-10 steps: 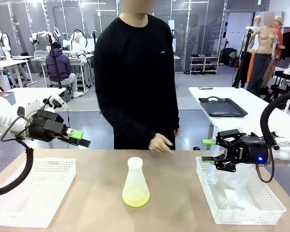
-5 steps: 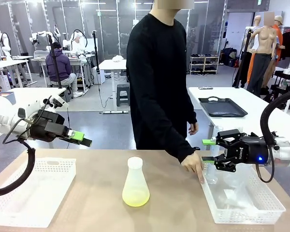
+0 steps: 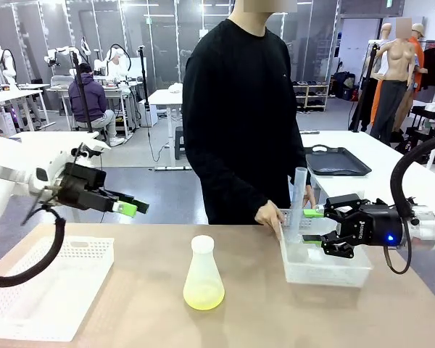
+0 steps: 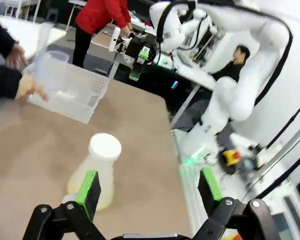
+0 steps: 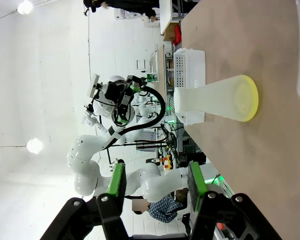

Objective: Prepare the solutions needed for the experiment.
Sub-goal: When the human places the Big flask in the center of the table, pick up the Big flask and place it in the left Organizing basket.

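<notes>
A translucent conical flask stands at the table's middle with the solutions as a thin pale yellow-green layer at its bottom. My left gripper hovers open above the table's left side, well left of the flask. In the left wrist view the flask sits just past the open left gripper. My right gripper hangs open at the right, beside the white basket. The right wrist view shows the flask and its liquid far beyond the right gripper, which holds nothing.
A person across the table grips the right basket's near corner with one hand, and a tall clear cylinder stands upright in it. A second white basket lies at the left. Bare tabletop surrounds the flask.
The person has dragged the right basket left toward the table's middle with a clear cylinder standing in it. My left gripper has drifted slightly right. The right gripper has stayed still.
</notes>
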Motion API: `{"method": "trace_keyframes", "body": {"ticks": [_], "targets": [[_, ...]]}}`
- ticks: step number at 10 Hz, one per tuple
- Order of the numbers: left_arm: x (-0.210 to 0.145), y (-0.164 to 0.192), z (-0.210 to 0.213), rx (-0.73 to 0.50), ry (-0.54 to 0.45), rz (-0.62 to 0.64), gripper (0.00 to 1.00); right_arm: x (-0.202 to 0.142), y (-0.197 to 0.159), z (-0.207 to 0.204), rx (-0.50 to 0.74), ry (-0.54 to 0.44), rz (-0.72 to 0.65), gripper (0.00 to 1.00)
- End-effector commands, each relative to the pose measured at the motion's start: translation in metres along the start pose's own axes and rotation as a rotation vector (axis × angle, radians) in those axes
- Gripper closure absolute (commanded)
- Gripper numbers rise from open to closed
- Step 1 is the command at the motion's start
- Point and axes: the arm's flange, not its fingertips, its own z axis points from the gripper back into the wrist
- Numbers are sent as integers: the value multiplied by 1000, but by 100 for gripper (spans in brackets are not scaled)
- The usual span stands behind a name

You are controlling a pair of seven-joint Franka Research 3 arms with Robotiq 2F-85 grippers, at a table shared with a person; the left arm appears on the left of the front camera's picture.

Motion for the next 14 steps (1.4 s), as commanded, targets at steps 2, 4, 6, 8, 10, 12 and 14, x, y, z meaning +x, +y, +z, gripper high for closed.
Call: {"method": "trace_keyframes", "body": {"ticks": [2, 4, 6, 8, 10, 12, 14], "targets": [[-11, 16, -29, 97, 132, -405, 0, 0, 0, 0, 0, 2, 2, 37], [1, 7, -22, 45, 106, -299, 0, 0, 0, 0, 0, 2, 2, 37], [1, 7, -22, 45, 106, -299, 0, 0, 0, 0, 0, 2, 2, 37], [-4, 11, -25, 53, 127, -331, 0, 0, 0, 0, 0, 2, 2, 37], [-2, 35, -48, 26, 66, -425, 0, 0, 0, 0, 0, 2, 2, 37], [-2, 50, -61, -6, -2, -500, 0, 0, 0, 0, 0, 2, 2, 37], [-14, 72, -77, -62, -58, -518, 0, 0, 0, 0, 0, 2, 2, 37]]}}
